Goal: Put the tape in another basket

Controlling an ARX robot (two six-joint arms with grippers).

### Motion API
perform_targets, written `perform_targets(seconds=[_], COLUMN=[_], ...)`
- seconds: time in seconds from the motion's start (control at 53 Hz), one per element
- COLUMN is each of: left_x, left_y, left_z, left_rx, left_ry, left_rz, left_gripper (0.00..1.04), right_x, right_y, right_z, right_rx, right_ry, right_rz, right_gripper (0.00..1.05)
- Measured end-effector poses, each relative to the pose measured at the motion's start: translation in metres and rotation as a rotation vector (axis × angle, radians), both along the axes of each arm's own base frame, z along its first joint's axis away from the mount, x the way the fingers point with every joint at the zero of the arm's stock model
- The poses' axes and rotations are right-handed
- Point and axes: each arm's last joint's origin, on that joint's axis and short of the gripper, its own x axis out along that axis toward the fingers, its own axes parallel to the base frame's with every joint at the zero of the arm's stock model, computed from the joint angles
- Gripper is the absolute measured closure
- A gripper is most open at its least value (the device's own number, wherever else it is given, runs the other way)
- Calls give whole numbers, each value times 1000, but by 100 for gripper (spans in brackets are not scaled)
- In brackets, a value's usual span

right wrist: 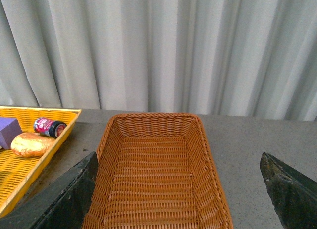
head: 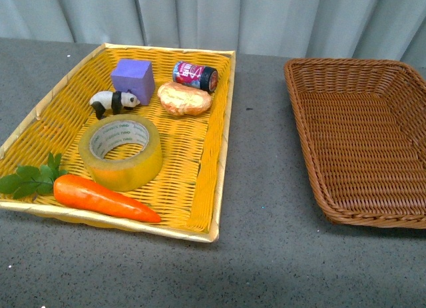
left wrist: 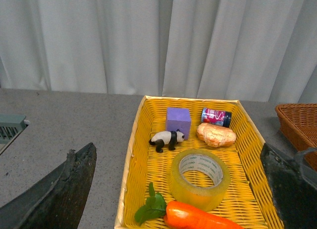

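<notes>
**Tape lies in the yellow tray; brown basket stands empty to the right**

In the front view, a bright yellow woven tray sits on the left of the grey tabletop. At its near left corner lies a sprig of green leaves, joined to an orange carrot that runs along the near rim. Just behind the carrot, and touching it or nearly so, the tape lies flat with its white printed core facing up. Behind the tape a small panda figure stands against a purple cube. To the right of these are a golden bread roll and, behind it, a red and black can lying on its side.

Further right, well apart from the tray, is the dark brown wicker basket. A pale curtain hangs behind everything.

Neither arm shows in the front view. In the left wrist view the left gripper is spread wide, holding nothing, above the yellow tray. In the right wrist view the right gripper is likewise spread wide, over the brown basket.
</notes>
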Motion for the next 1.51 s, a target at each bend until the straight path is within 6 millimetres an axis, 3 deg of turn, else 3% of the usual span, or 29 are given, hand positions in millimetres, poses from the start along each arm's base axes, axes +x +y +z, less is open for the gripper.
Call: perform_targets(seconds=[1.509], left_x=[0], left_y=[0], left_z=[0], left_rx=[0], left_ry=[0], left_rz=[0], left_gripper=[7], right_x=[0], right_y=[0], right_z=[0], right_rx=[0], right_ry=[0], right_rz=[0], right_gripper=[9])
